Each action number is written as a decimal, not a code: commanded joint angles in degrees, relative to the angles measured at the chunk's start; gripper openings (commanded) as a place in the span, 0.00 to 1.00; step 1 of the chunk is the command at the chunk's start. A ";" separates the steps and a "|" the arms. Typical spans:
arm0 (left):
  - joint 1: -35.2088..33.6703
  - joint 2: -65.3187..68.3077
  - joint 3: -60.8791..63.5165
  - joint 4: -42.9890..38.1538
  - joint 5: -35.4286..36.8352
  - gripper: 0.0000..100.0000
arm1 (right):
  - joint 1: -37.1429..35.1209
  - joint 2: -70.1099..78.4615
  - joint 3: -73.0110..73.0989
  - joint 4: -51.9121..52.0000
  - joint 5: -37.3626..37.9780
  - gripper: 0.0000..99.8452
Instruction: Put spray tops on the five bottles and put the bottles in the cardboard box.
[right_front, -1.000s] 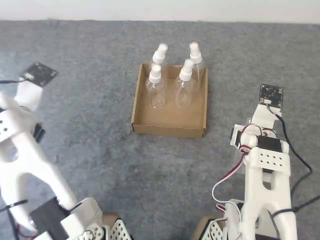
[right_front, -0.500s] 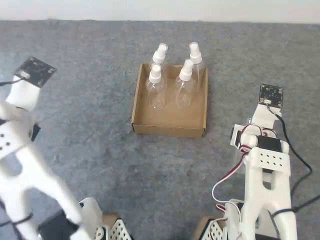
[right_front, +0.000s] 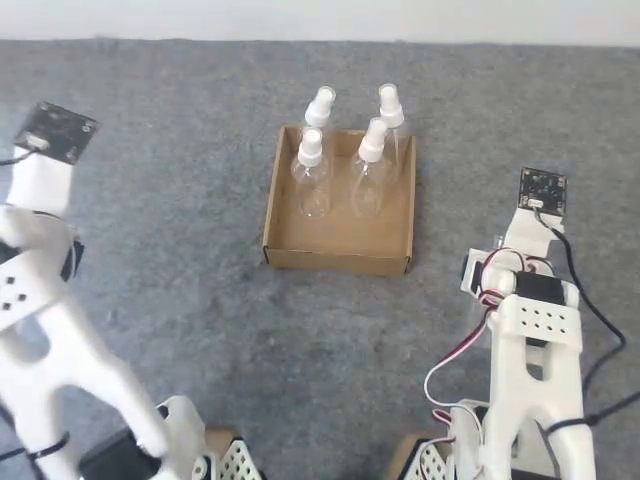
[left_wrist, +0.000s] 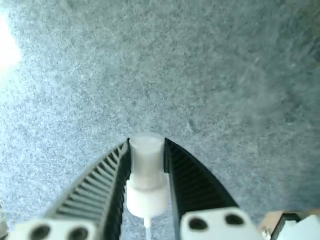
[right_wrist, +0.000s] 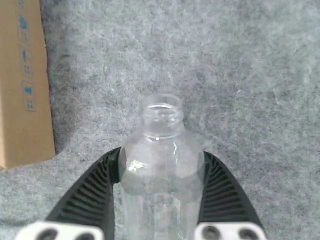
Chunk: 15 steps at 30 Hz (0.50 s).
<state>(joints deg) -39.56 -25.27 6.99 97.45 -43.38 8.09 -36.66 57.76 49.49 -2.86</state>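
Left arm up, right arm low, each claw closed on a part.
The left arm (right_front: 40, 290) stands tall, and its left claw (left_wrist: 146, 146) pinches a spray top (left_wrist: 146, 175) between both fingers. The right arm (right_front: 535, 330) is folded, and its right claw (right_wrist: 161, 156) grips a bottle (right_wrist: 160, 125) whose neck sticks out past the fingertips.

Seen on my remote overhead feed, the tabletop (right_front: 180, 200) wears a mottled grey, carpet-like covering that runs back to a pale strip of wall (right_front: 320, 18) at its far edge. My wrist feeds show the same grey weave close up.
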 joint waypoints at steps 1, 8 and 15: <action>0.44 -2.55 -2.68 0.44 3.60 0.01 | 0.92 -2.68 -0.88 -1.10 0.00 0.05; 0.44 -2.55 -2.68 -5.98 14.33 0.01 | 0.92 -2.68 -0.88 -1.10 0.00 0.05; 2.37 -2.55 -2.68 -6.42 21.71 0.01 | 0.92 -2.86 -0.88 -1.10 0.00 0.05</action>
<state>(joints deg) -38.24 -25.27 6.99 92.53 -25.89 8.18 -36.66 57.76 49.49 -2.86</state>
